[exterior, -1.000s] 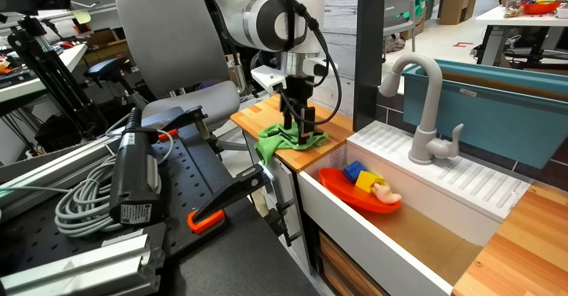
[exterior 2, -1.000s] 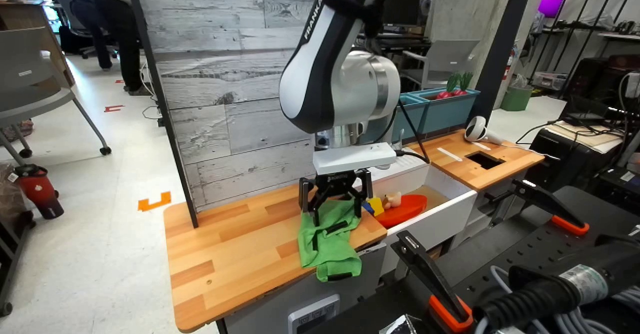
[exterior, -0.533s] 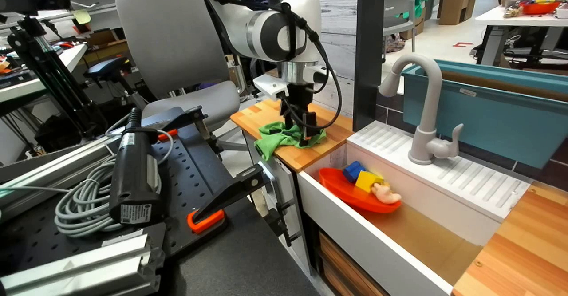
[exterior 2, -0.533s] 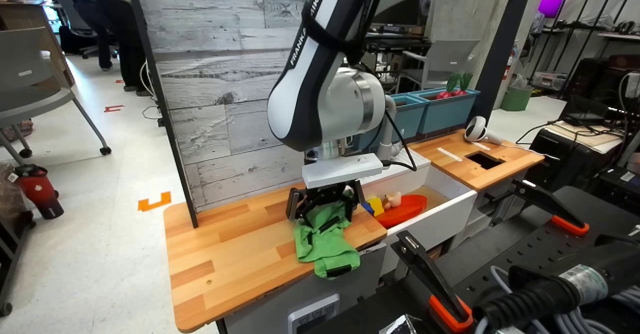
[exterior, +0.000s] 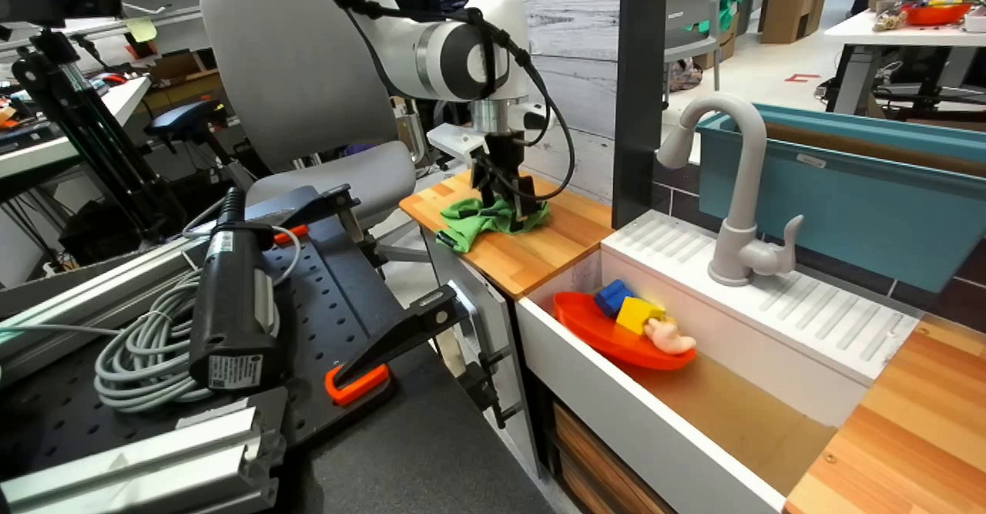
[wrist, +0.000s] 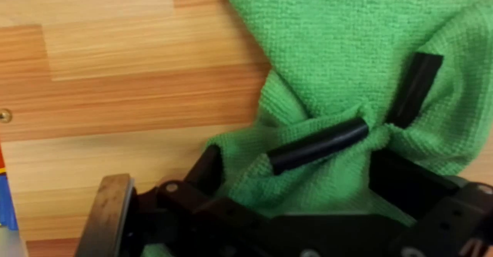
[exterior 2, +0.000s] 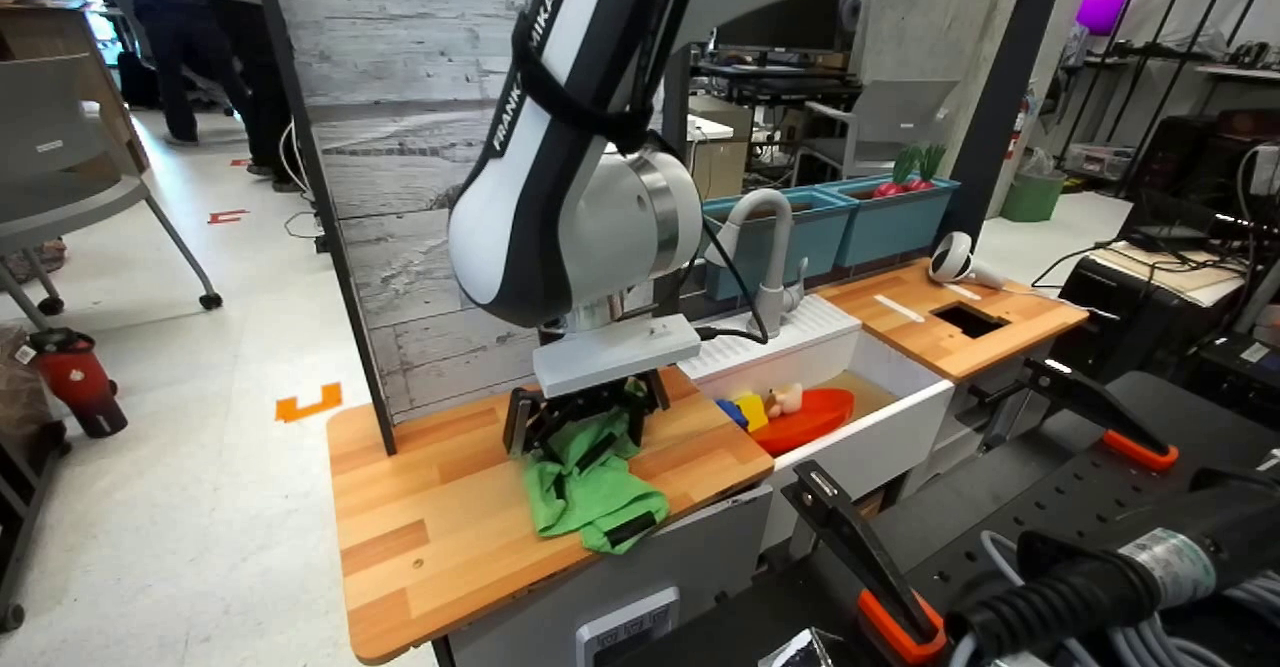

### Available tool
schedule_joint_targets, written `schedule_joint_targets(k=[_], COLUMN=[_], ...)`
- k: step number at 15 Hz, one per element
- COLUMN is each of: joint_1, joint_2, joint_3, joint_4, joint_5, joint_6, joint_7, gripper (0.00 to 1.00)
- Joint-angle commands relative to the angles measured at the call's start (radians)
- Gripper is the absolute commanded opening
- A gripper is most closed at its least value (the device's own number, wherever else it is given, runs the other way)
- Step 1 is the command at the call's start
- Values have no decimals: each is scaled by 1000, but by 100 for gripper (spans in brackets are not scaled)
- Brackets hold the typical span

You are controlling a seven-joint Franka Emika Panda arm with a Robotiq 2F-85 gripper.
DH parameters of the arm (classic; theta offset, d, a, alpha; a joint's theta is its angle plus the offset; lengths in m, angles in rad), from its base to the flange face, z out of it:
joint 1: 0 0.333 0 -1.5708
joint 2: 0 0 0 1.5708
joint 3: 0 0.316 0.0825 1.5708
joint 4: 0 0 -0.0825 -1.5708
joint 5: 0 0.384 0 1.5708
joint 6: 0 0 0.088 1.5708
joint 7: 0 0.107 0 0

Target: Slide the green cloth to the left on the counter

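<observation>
The green cloth with black strips lies bunched on the wooden counter. It shows in both exterior views (exterior: 464, 223) (exterior 2: 610, 507) and fills much of the wrist view (wrist: 327, 56). Its front corner lies at the counter's (exterior 2: 430, 517) front edge. My gripper (exterior 2: 580, 439) points down, low over the back part of the cloth, also in an exterior view (exterior: 504, 215). In the wrist view the gripper (wrist: 295, 153) has its fingers wide apart, with folded cloth between them and against both. Whether the fingertips touch the counter is hidden by the cloth.
A white sink (exterior: 655, 414) beside the counter holds a red boat-shaped dish (exterior: 616, 344) with a blue block, a yellow block and a pale toy. A grey faucet (exterior: 743, 190) stands behind it. A wood-pattern panel (exterior 2: 420, 197) borders the counter's back.
The gripper and the cloth have moved together along the counter, away from the sink, leftward in both exterior views. The gripper came lower first. The fingers stay apart.
</observation>
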Motion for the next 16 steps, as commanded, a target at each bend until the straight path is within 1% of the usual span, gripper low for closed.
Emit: schedule_joint_targets(k=[1, 7, 16], joint_1=[42, 101, 177], joint_2=[80, 134, 162], joint_3=[-1, 7, 13], joint_4=[105, 176, 233], joint_5=[-40, -58, -73], joint_6=[-22, -25, -32], joint_7=[30, 33, 52], gripper=[100, 100, 100])
